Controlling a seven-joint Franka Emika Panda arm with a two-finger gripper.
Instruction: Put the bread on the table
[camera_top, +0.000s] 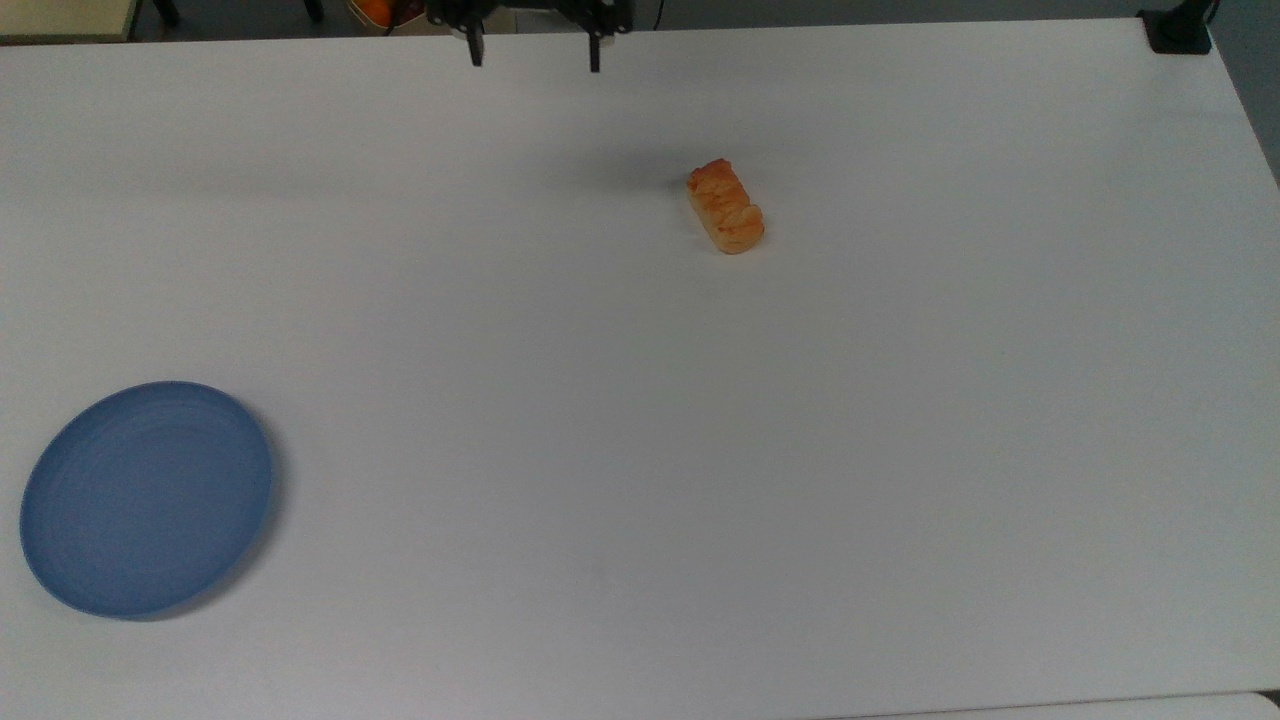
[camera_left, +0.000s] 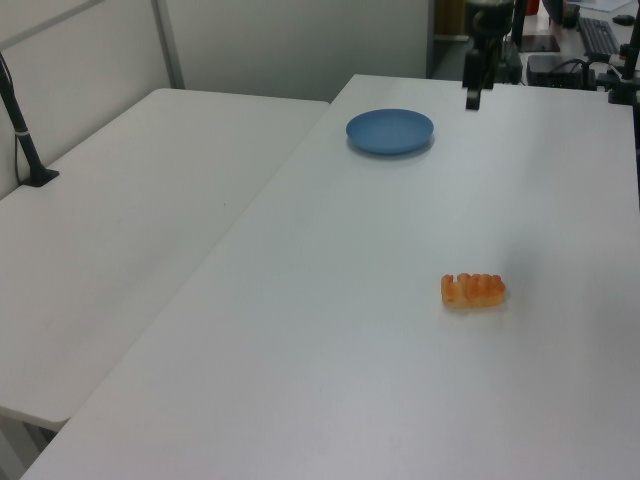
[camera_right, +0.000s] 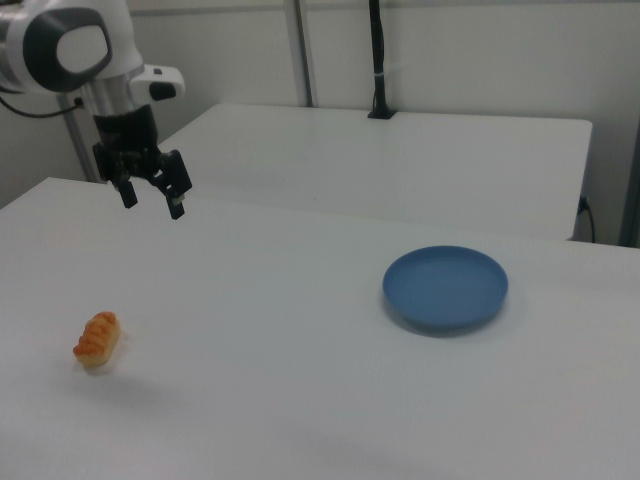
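The bread (camera_top: 726, 208), a small golden-orange ridged roll, lies flat on the white table (camera_top: 640, 420); it also shows as the bread (camera_left: 474, 290) in the left view and the bread (camera_right: 96, 339) in the right view. My gripper (camera_top: 533, 55) hangs open and empty high above the table at the top view's upper edge, well clear of the bread. In the right view the gripper (camera_right: 152, 199) is raised up and to the right of the bread. In the left view the gripper (camera_left: 472, 97) hangs near the plate.
A round blue plate (camera_top: 147, 498) with nothing on it rests at the top view's lower left, far from the bread. A second white table (camera_left: 130, 200) stands alongside in the left view, with a black post (camera_left: 25, 140) on it.
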